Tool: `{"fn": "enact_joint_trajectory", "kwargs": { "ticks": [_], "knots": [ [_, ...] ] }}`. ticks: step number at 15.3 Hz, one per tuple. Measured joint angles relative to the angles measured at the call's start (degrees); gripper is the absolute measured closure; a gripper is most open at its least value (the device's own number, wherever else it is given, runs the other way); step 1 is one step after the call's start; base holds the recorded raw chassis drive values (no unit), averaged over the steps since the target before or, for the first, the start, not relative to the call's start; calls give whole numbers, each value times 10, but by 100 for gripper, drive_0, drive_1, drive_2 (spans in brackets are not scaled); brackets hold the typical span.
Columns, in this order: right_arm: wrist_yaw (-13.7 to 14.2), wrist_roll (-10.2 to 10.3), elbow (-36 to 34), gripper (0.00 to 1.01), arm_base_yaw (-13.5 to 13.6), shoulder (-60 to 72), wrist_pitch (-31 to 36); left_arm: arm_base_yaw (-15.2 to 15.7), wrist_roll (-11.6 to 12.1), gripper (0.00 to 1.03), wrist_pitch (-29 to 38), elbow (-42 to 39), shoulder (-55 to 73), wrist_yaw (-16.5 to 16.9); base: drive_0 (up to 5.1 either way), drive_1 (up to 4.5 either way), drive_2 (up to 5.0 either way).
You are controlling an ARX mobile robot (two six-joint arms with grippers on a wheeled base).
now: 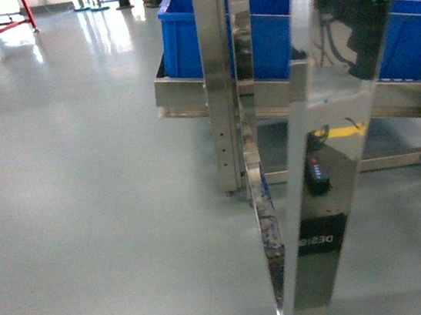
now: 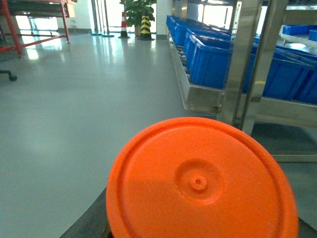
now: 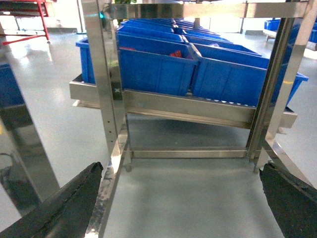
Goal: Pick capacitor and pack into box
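- 2 grippers, 2 different states: the left gripper (image 2: pixel 198 229) looks clamped on the small bright orange cylindrical capacitor (image 2: pixel 198 183), whose round end fills the space just ahead of its wrist camera. Only dark slivers of finger (image 2: pixel 89 224) show beside it.
- The end face is a smooth, matt moulded disc with a raised rim and a small centre dimple. I judge that such a slick, curved body could twist or slip in the pads if the arm swings fast, and it would fall to the glossy grey-green floor (image 2: pixel 74 99) below.
- The pale pink plastic box is in no view, so the carry may be long, with more chance to jolt the part.
- Ahead and right of the left gripper stands a polished stainless-steel rack (image 3: pixel 106 89) with square, hole-punched posts, carrying rigid blue plastic bins (image 3: pixel 153 69). Turning tightly here could knock the capacitor against a post.
- The right gripper (image 3: pixel 183 208) is spread wide and empty, its black rubbery fingers (image 3: pixel 64 208) at either side. The rack's low crossbar lies directly ahead, a snag risk.
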Motion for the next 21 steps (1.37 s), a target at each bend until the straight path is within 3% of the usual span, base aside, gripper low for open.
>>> {"fn": "enact_joint_trajectory", "kwargs": {
  "ticks": [21],
  "knots": [
    [0, 0, 0, 3, 0, 0, -1, 0, 0, 59, -2, 0, 0, 0, -493, 251, 251]
  ]
}}
